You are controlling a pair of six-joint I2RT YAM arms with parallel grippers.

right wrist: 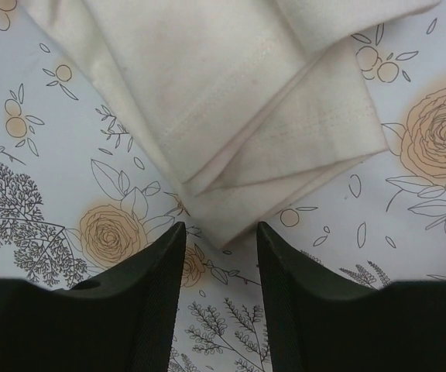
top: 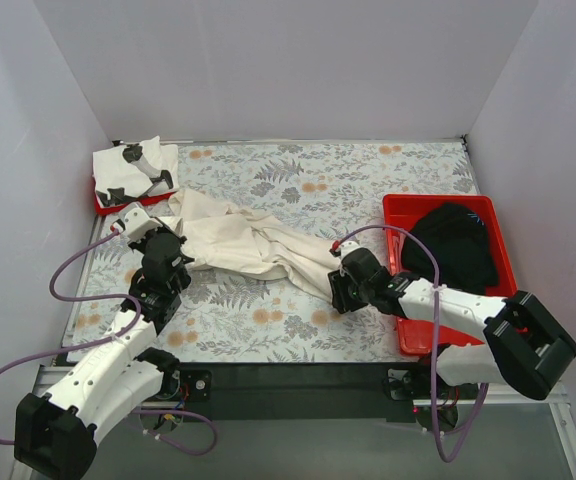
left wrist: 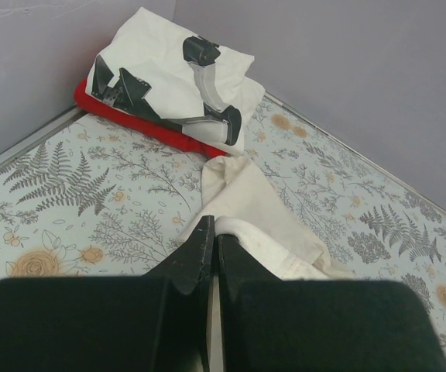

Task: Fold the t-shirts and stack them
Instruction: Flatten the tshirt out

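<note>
Seen from above, both arms are being stretched forward from the near edge, with the left gripper [top: 165, 248] at the left end and the right gripper [top: 336, 290] at the right end of the cream t-shirt [top: 238, 242] crumpled across the table [top: 298, 180]. In the left wrist view, the fingers [left wrist: 192, 256] are being pressed together on the cream hem, the pinched part being hidden. In the right wrist view, the fingers [right wrist: 153, 271] are being held spread, with the shirt's folded corner just ahead between their tips.
</note>
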